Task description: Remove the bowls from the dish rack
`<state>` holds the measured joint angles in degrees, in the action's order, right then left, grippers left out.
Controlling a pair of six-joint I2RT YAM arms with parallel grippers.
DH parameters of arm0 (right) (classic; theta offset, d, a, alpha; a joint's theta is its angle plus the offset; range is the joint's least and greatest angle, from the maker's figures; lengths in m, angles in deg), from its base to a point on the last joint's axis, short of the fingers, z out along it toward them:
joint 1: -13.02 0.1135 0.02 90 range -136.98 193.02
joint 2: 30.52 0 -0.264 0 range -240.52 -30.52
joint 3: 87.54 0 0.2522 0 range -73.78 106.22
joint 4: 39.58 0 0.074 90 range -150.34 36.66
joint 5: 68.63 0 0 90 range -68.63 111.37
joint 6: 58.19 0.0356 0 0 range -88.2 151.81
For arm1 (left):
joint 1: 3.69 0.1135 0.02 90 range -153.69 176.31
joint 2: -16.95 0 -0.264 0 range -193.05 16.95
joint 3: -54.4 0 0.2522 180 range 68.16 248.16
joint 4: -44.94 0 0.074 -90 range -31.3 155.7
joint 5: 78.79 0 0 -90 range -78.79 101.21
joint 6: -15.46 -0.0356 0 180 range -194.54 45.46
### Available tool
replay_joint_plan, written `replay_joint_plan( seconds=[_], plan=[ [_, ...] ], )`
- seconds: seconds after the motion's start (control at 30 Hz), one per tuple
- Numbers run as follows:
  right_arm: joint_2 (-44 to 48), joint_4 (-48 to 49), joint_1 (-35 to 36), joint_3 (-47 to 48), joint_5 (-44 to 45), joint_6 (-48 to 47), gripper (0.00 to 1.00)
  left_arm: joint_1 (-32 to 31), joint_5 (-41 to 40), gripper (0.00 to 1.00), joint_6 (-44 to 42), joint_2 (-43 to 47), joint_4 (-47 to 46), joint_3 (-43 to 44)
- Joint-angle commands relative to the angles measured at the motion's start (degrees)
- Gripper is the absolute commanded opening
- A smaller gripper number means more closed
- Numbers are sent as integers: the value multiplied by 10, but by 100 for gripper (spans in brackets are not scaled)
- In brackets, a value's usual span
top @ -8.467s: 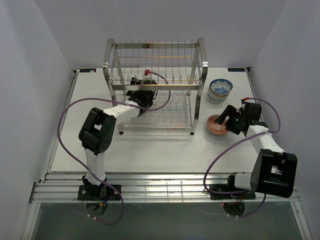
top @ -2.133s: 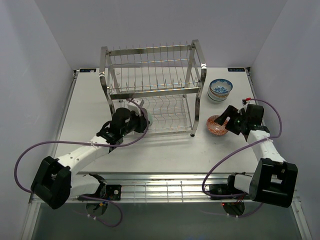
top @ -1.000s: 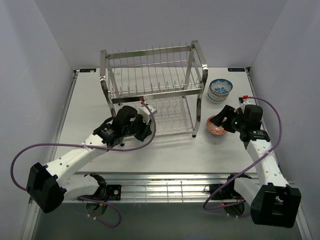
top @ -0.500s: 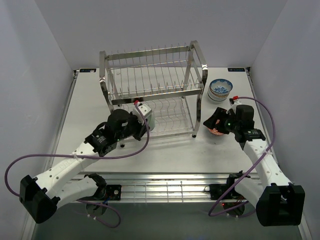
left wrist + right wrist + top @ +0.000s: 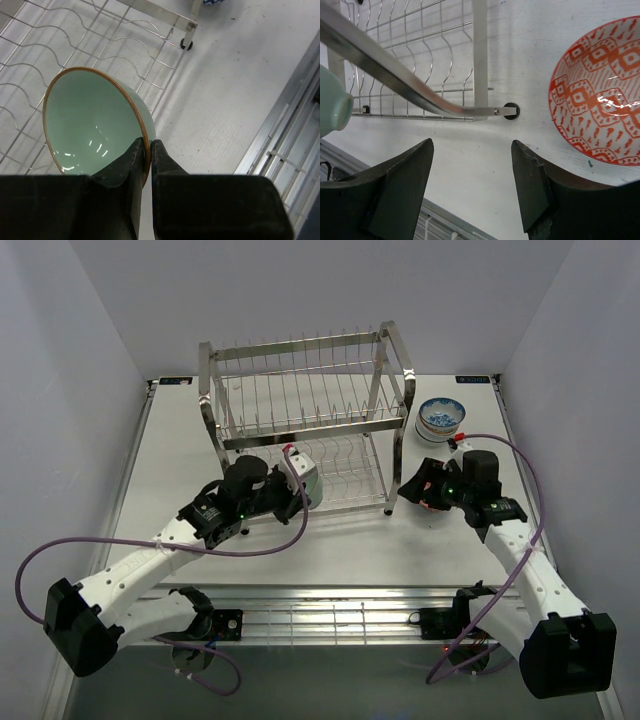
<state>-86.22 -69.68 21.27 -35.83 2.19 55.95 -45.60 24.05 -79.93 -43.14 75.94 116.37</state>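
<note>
1. White tabletop [image 5: 180, 440] between pale walls carries the dish rack [image 5: 300, 390], which sits slightly skewed compared with its squarer stance some seconds back.
2. Back then the left arm was reaching deep into the lower tier. It has since drawn out, and the left gripper [image 5: 296, 486] now hangs at the rack's front edge, its fingers pressed together on the rim of a mint-green bowl [image 5: 308, 480] held on edge, off the table.
3. The right arm has swung leftward from its earlier spot; the right gripper [image 5: 412, 488] is now near the rack's front right leg, jaws spread wide and holding nothing.
4. No other bowl shows in either tier from above, so this mint one is probably the last to come out. Setting it down on the table is what seems left. A blue-and-white bowl [image 5: 441, 418] already stands right of the rack.
5. The left wrist view shows what the overhead cannot: one finger inside and one outside the brown-edged rim, with the glazed hollow facing the camera and bare wavy wire behind.
6. The right wrist view reveals a red-patterned bowl [image 5: 600, 115] on the table, largely hidden under that arm from above, and the mint bowl's foot peeping in at the left, well apart from the open fingers [image 5: 400, 190].
</note>
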Motion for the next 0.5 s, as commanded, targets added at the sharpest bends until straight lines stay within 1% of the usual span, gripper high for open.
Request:
replay_joint_plan(
  seconds=[0.0,0.13,0.17,0.23,0.27,0.37,0.4,0.43,0.47],
  plan=[
    [21,-19,33,34,5,6,69,-31,40,0,-8,8,-8,34],
    [45,-30,74,24,23,16,69,-90,-5,0,0,0,4,47],
    [49,-30,79,21,25,20,68,-113,-21,0,2,-6,6,51],
    [61,-34,92,18,27,27,67,-136,-40,0,6,-13,9,57],
    [65,-36,97,18,27,28,67,-160,-55,0,6,-23,10,64],
    [74,-41,114,21,13,38,67,-198,-90,0,-1,-41,10,79],
    [73,-44,120,27,11,39,67,-222,-118,0,-1,-62,17,86],
    [71,-52,130,33,9,42,67,-233,-141,0,-4,-76,26,94],
    [69,-56,135,38,8,42,67,-254,-155,0,-9,-89,34,113]
  ],
)
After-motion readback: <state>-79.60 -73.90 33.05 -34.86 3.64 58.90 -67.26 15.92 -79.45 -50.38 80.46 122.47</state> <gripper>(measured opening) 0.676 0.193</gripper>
